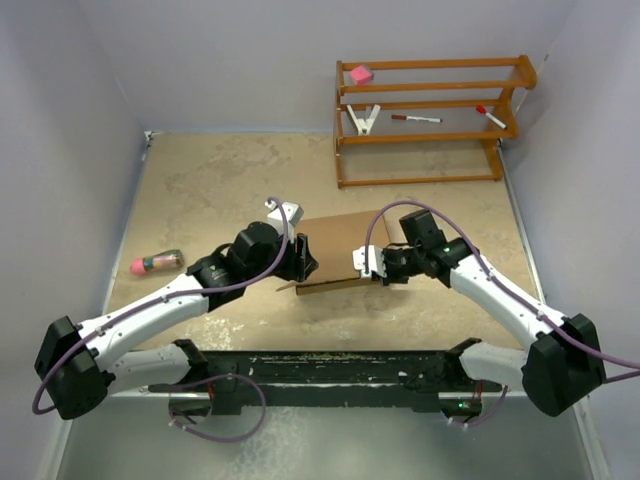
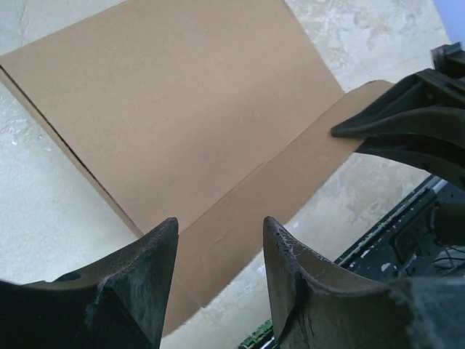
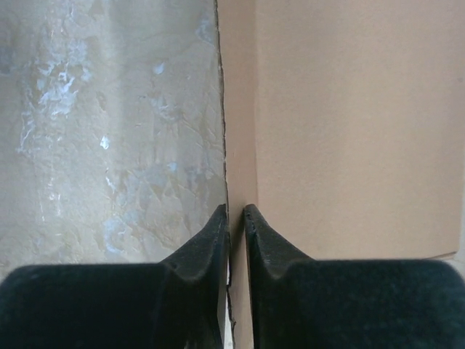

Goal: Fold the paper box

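Observation:
The paper box [image 1: 340, 250] is a plain brown cardboard sheet lying mid-table between my two arms. In the left wrist view the paper box [image 2: 182, 109] shows a broad panel with a narrow front flap [image 2: 276, 189] running along it. My left gripper [image 2: 220, 233] is open, its fingers astride the flap's near end, not touching it. My right gripper [image 3: 237, 212] is shut on the flap's edge [image 3: 240, 145], which stands upright beside the panel [image 3: 356, 123]. In the top view the right gripper [image 1: 372, 266] is at the box's right end and the left gripper [image 1: 303, 258] at its left.
A wooden rack [image 1: 430, 120] stands at the back right with a pink block [image 1: 361, 74], a white clip [image 1: 364, 119] and markers [image 1: 416, 118] on it. A bottle with a pink cap [image 1: 157, 263] lies at the left. Walls close in the table.

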You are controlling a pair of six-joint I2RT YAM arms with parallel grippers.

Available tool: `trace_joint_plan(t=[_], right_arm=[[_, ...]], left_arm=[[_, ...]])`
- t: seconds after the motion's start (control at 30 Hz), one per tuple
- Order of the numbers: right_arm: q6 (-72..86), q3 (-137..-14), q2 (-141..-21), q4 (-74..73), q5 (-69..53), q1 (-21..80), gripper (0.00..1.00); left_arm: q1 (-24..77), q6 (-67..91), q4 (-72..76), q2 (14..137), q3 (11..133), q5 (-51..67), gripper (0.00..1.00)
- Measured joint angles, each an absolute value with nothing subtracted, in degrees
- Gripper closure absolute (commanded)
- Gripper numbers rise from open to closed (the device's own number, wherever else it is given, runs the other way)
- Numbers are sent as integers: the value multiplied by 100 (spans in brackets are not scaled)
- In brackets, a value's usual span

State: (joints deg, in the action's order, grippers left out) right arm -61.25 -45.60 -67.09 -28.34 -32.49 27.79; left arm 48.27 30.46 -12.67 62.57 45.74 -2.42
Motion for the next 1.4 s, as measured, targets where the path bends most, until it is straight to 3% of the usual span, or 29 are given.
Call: trace_joint_plan(t=[0.17,0.4,0.53,0.9,1.03,1.17,1.4], right_arm=[[-6158,-4541,-6886,-2880,-3242,2773,69],[-6158,-4541,-6875,-3041,-3251,2768,41],[-6180,-4554,-6709,-3212,-3356,2685,33],[-6383,-4919,-6296,-3905,-4351,2062,30],[-6261,-5039,-6292,-4029,-4630,1935,29],[-5616,-5166,-6283,-3769,-4751,1741,24],[-3688,-5266,-6552,-2786,-4882,478,18]], left_arm=[[4593,3050,-1044,6342,4241,-128,46],[4536,3092,-845,6333,4084,-8,43],[4536,3094,-775,6228,4032,58,41],[4536,3094,-423,5612,3726,180,38],[4536,3094,-193,5502,3553,259,26],[4536,3162,-1,5266,3258,263,4],[4475,3612,257,4556,2689,5,2]])
